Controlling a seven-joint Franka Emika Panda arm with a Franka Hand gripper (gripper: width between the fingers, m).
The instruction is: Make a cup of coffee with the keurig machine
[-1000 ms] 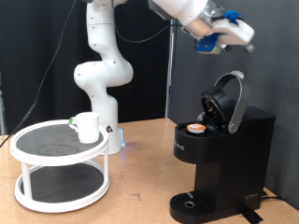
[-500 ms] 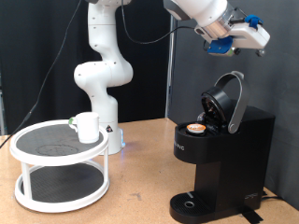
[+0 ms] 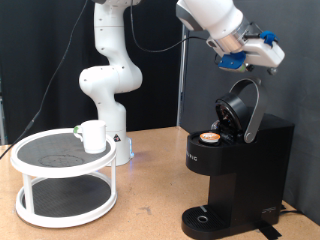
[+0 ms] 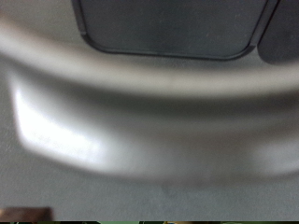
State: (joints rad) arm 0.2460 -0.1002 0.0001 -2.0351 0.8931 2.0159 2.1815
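Exterior view and wrist view of the coffee task at the lid stage. The pincer (image 3: 262, 50) hangs in the exterior view's upper right, just above the raised lid (image 3: 243, 105) of the coffee machine (image 3: 235, 170); over the last second it has travelled from a spot above and to the left of the lid, out towards the right, and has now dropped lower, so that it stands close over the lid's upper edge. Its fingers are apart, though this can hardly be seen: the exterior view shows only the blue-and-white hand end-on, and the wrist view is filled by a blurred, bright curved band with a dark rounded panel (image 4: 168, 28) behind it, most likely the lid's rim seen from very near, with no fingertip clearly in view. Nothing is seen between the fingers. The lid stands open and tilted back, and a small pod with a brown top (image 3: 209, 137) sits in the chamber below it, so the loading of the pod appears done while the lid is not yet shut. The descent towards the lid suggests the work now concerns the lid itself. The cup (image 3: 93, 136) has not moved: it stands upright on the top shelf of the round white two-tier stand (image 3: 25, 160) at the exterior view's left, well apart from the machine, and the machine's round drip base (image 3: 205, 218) holds no cup. Stand and machine both rest on the wooden desk (image 3: 150, 215).
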